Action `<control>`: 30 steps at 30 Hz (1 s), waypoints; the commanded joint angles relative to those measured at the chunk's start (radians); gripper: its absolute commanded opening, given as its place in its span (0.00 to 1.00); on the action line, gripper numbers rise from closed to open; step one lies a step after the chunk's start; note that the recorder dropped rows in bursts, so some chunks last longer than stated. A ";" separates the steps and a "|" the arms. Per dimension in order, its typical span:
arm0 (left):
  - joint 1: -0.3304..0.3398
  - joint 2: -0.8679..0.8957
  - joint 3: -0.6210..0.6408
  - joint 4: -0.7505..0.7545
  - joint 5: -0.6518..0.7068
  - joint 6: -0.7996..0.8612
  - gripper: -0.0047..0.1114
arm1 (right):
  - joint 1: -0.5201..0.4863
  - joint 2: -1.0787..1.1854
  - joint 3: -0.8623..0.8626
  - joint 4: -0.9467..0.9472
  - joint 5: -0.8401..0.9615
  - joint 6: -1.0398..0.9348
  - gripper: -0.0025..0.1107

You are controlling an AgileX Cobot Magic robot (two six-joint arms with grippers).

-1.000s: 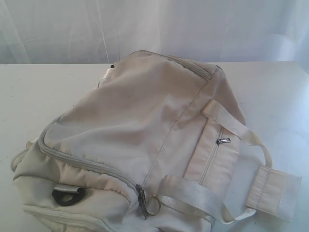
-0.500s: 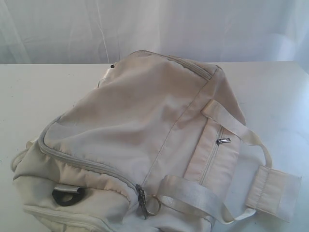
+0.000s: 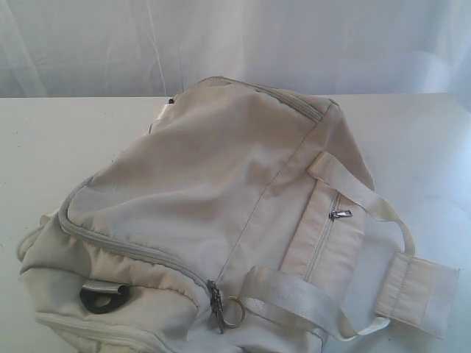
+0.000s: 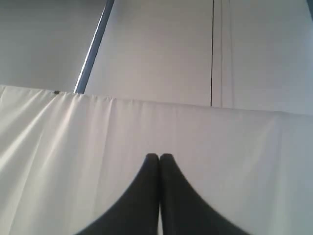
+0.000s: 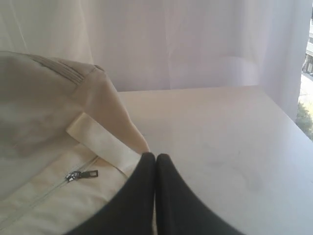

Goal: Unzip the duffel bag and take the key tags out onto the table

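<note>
Black right end effector [image 5: 155, 159]: tips pressed together, empty, duffel bag [image 5: 44, 122] near its tip; left end effector [image 4: 159, 157] likewise closed, empty.

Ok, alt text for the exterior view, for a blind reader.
A large cream duffel bag lies on a white table, its visible zippers closed. A metal ring hangs from a zipper pull at its near end.

A sheer white curtain [image 3: 235, 44] hangs in folds behind the table [image 3: 44, 147], daylight glowing through. The left wrist view shows a pale wall [image 4: 156, 49] with a slanted blue-grey pole [image 4: 94, 46]; the right wrist view shows a window sliver [image 5: 309, 54] with greenery [image 5: 307, 120].
</note>
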 commanded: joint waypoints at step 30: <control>-0.384 0.525 -0.337 -0.747 1.725 0.447 0.09 | 0.237 0.629 -0.534 0.240 0.350 -0.029 0.02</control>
